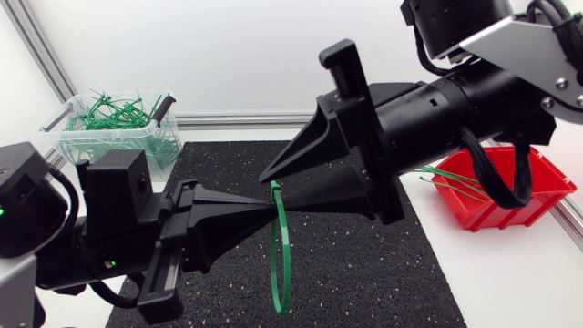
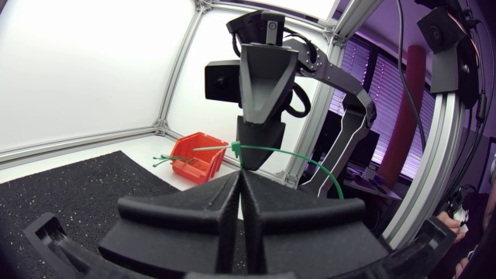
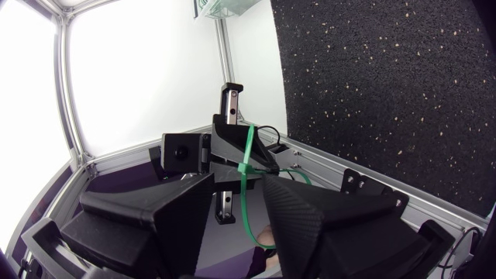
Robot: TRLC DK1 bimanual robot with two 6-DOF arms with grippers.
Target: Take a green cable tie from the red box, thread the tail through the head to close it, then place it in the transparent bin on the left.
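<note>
Green cable tie (image 1: 280, 251), looped, hung above the bench's black mat (image 1: 364, 264) in the head view, clamped in my left gripper (image 1: 270, 209). My right gripper (image 1: 271, 193) stood apart around its top, between the transparent bin (image 1: 114, 137) and the red box (image 1: 510, 196).

In the left wrist view, my left gripper (image 2: 239, 174) was pressed together, and the tie (image 2: 310, 160) arced just ahead.

In the right wrist view, my right gripper (image 3: 239, 182) was spread, with the tie (image 3: 245, 167) between its fingers.

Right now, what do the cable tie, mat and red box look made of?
Cable tie: glossy green plastic, likely nylon; thin band bent into a smooth loop.
Mat: black rubber-like granulate, matte, with pale specks.
Red box: rigid moulded plastic, slight sheen, even colour.
</note>
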